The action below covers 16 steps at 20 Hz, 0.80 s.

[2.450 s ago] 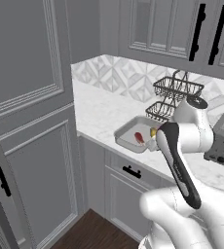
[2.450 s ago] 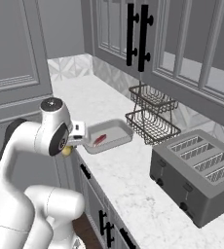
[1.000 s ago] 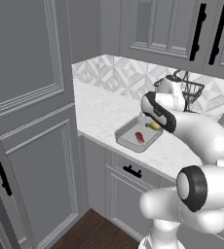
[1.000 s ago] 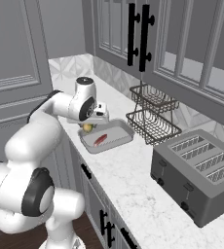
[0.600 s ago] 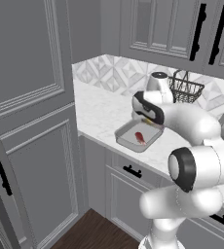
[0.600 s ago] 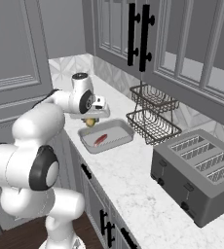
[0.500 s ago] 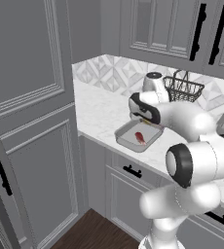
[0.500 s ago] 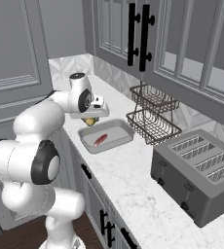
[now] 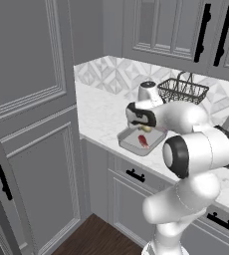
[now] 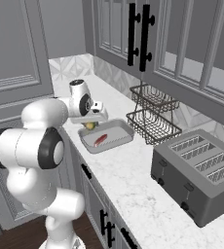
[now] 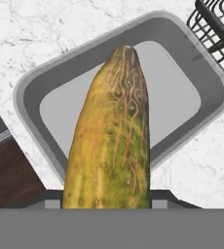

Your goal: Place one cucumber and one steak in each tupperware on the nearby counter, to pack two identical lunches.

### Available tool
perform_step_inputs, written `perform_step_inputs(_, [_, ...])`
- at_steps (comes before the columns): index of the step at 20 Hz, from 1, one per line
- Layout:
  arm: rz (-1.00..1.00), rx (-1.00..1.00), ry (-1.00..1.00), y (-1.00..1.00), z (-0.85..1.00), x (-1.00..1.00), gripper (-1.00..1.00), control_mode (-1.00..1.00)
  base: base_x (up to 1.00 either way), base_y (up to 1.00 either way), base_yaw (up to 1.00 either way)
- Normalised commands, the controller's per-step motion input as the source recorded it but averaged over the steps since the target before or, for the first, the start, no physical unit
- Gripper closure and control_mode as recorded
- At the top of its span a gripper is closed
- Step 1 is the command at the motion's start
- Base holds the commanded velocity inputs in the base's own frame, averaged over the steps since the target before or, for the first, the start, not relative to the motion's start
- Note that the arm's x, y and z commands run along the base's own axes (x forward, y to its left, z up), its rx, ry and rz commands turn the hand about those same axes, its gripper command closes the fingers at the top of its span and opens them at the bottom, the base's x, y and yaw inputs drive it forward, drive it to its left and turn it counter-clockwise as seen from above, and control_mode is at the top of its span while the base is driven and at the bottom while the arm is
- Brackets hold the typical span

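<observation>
My gripper (image 10: 91, 122) is shut on a yellow-green cucumber (image 11: 111, 136), which lies roughly level over a grey tupperware (image 11: 31, 92). In the base views the cucumber (image 9: 145, 129) (image 10: 90, 126) hangs just above the far left part of the tupperware (image 9: 128, 145) (image 10: 115, 144). A red steak (image 9: 143, 141) (image 10: 100, 140) lies inside that tupperware; in the hand view the cucumber hides it. The tupperware stands near the front edge of the white marble counter (image 9: 99, 107) (image 10: 133, 170).
A black two-tier wire rack (image 9: 183, 90) (image 10: 153, 114) (image 11: 221, 29) stands just behind the tupperware. A grey toaster (image 10: 199, 170) sits further right on the counter. A tall grey cabinet (image 9: 32, 124) bounds the counter's left end, with dark wood floor below.
The arm has swung out from near the base to over the tupperware, carrying the cucumber. In the last half second it visibly moved. The grip stayed the same.
</observation>
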Motion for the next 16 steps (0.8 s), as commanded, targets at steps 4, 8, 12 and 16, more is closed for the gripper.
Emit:
perform_step_inputs(4, [0.0, 0.0, 0.0, 0.0, -0.69, 0.08, 1.0, -1.0, 0.0, 0.0, 0.0])
perform_step_inputs(8, [0.0, 0.0, 0.0, -0.13, 0.07, 0.04, 1.0, -1.0, 0.0, 0.0, 0.0])
perform_step_inputs(12, [0.0, 0.0, 0.01, -0.02, 0.27, 0.38, 1.0, -1.0, 0.0, 0.0, 0.0])
perform_step_inputs(16, [0.0, 0.0, 0.08, 0.0, 0.2, 0.6, 1.0, -1.0, 0.0, 0.0, 0.0])
